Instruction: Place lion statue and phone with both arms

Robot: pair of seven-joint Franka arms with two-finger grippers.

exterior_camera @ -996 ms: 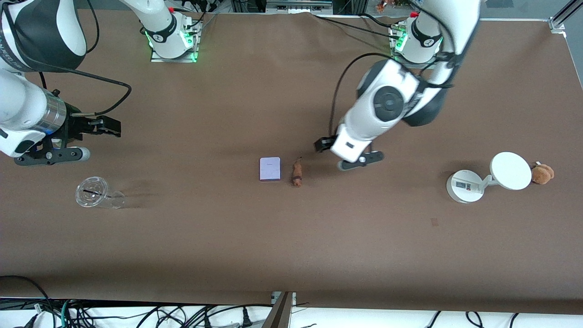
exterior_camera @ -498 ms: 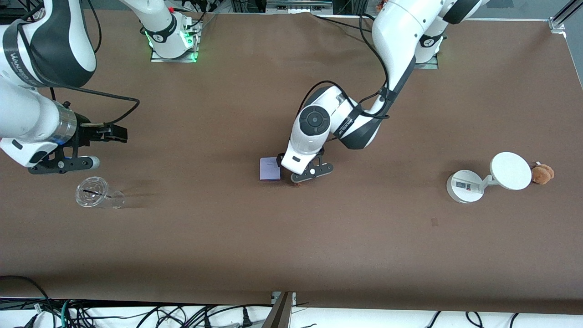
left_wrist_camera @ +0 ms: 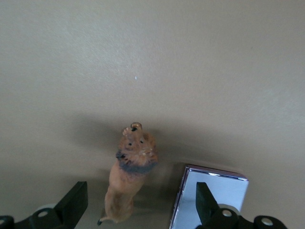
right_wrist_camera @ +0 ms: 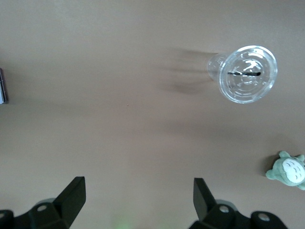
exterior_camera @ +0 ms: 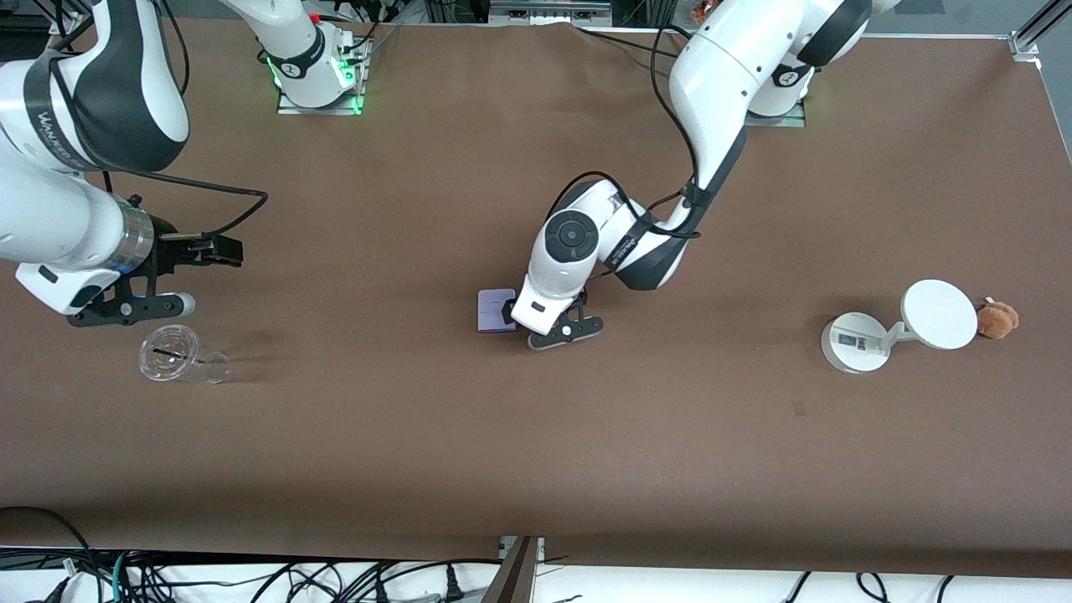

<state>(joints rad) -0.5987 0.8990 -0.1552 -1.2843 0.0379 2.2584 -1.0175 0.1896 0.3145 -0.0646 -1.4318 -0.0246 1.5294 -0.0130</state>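
Orange-brown lion statue sits between the left gripper's spread fingers; right gripper lowers slowly, fingers spread.

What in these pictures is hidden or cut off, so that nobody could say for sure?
- Lion statue: front view, covered by the left arm; only the left wrist view shows it, between the open fingers of the left gripper.
- Phone: front view, partly under that arm; cut off in both wrist views.
- Grey-green plush toy: right wrist view only.
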